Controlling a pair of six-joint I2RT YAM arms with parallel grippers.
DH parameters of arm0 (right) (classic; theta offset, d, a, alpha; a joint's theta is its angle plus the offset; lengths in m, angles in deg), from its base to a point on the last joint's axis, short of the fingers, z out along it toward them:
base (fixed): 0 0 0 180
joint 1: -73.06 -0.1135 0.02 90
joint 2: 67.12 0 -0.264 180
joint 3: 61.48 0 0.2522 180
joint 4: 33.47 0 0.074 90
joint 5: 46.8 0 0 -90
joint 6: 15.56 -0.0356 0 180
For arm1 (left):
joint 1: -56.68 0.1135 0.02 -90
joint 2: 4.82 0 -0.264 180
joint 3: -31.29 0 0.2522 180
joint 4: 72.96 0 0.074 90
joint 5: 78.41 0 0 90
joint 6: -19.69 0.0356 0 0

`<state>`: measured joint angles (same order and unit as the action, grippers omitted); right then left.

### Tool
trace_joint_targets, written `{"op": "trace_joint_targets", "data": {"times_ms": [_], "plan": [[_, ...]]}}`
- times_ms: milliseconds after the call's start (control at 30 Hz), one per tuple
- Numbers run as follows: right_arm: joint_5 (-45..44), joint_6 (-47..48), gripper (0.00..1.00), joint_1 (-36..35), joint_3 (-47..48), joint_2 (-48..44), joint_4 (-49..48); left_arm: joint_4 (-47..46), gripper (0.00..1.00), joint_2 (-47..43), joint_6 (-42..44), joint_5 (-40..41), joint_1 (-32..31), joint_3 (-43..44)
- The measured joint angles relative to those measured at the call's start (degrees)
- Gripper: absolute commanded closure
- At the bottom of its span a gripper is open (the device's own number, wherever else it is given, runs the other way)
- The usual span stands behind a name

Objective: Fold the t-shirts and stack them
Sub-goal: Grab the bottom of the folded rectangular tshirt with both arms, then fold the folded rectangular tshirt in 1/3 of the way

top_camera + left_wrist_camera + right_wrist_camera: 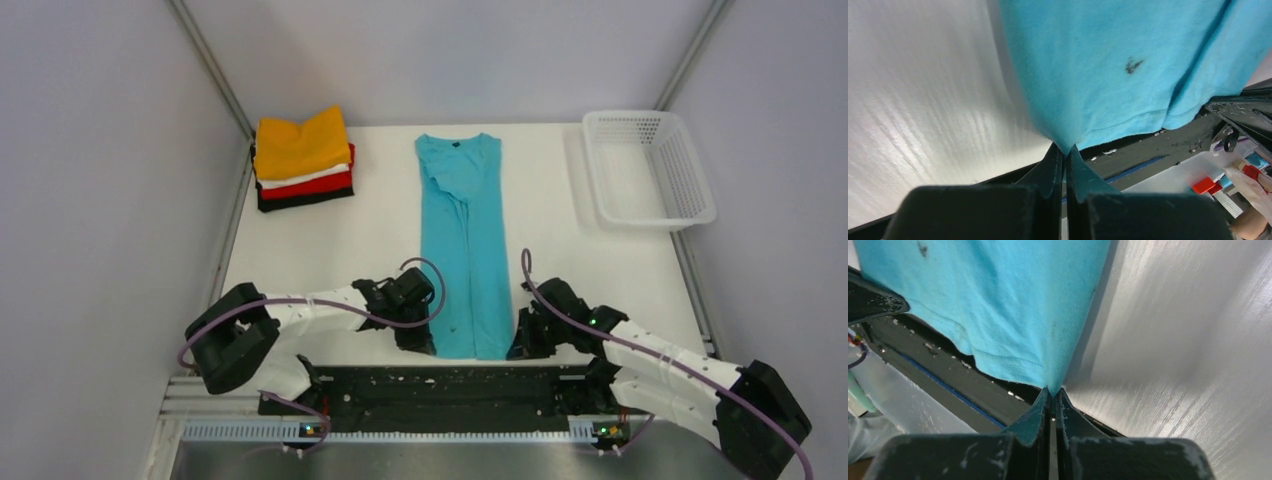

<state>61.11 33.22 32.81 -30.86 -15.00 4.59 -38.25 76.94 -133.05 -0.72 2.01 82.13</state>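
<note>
Pinching the near hem of the turquoise t-shirt (pixel 465 250), both arms reach in over the near edge of the worktop (pixel 330 260). The left pincer (pixel 1065 150) is closed tight on the hem's left corner, with cloth caught between its tips. The right pincer (pixel 1052 390) is closed the same way on the right corner. The t-shirt lies as a long narrow strip down the middle, from the near edge toward the far edge, collar at the far end. At the far left corner sits a stack (pixel 303 165): an orange shirt (pixel 300 140) on top, then a white shirt (pixel 310 177), a red shirt (pixel 315 186) and a black shirt (pixel 300 200). A white basket (pixel 690 175) occupies the far right corner.
</note>
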Motion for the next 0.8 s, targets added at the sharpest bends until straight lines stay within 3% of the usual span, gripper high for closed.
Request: {"op": "trace_joint_targets", "data": {"times_ms": [200, 367, 533, 800], "plan": [[-0.4, 1.4, 1.00, 0.0, 2.7, -2.6, 1.2, 4.0, 1.00, 1.3, 3.3, 0.1, 1.0, 7.5], [-5.3, 5.7, 1.00, 0.4, 14.0, 4.7, 0.9, 4.4, 1.00, 5.9, 8.1, 0.4, 5.3, 17.7], [-10.6, 9.4, 1.00, 2.5, 22.7, 11.5, -1.4, 5.4, 1.00, 9.2, 11.2, 0.8, 12.8, 22.1], [-14.9, 12.7, 1.00, 10.3, 31.6, 23.4, -6.4, 6.6, 1.00, 18.9, 16.0, 1.7, 20.9, 36.9]]}}
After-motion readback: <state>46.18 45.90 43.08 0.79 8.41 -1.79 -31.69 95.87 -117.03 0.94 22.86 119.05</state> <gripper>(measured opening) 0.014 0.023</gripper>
